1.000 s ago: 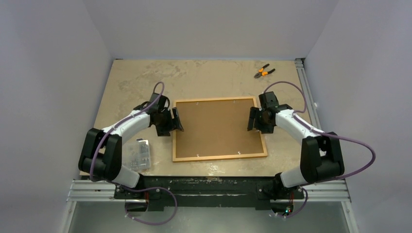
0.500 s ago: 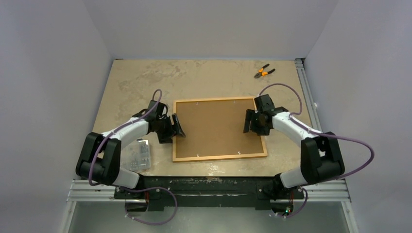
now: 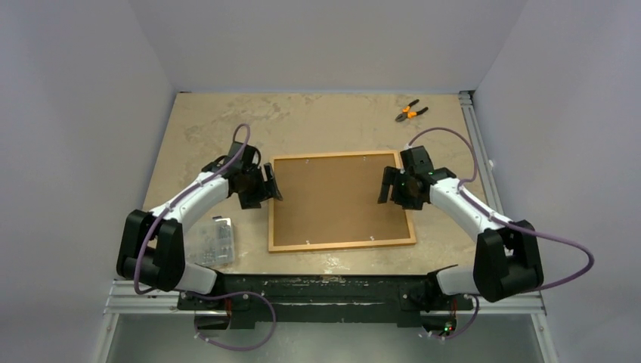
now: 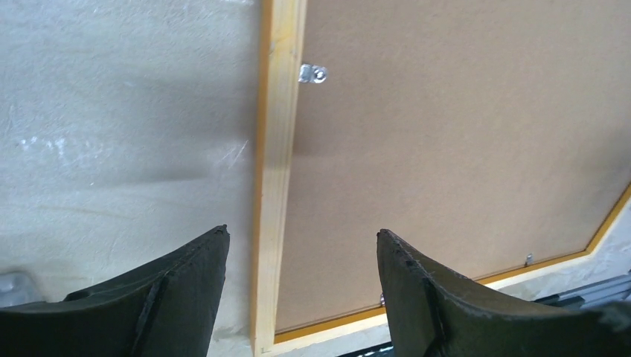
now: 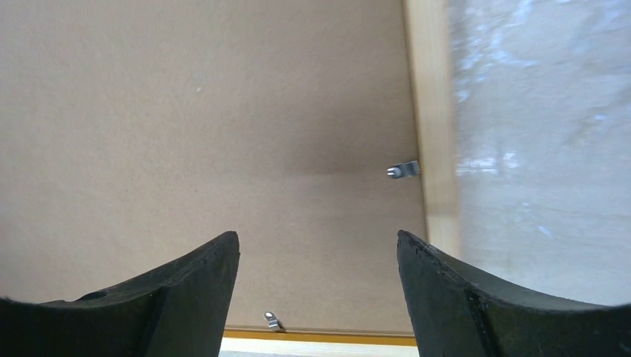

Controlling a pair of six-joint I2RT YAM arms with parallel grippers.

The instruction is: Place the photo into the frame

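Beige marbled table [image 3: 317, 121] carried the frame [image 3: 342, 245], lying reverse up near its middle with the brown backing board [image 3: 336, 200] seated inside. The photo was nowhere in sight. My left gripper [image 3: 274, 184] and right gripper [image 3: 386, 186] hovered spread wide over opposite side rails, holding nothing. I judged the small metal tabs [image 4: 313, 73] needed turning next.

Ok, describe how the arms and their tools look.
The left arm and right arm have white shells with black joints and bases; a purple cable loops along each. The left tool and right tool are black, with broad tapering fingers.
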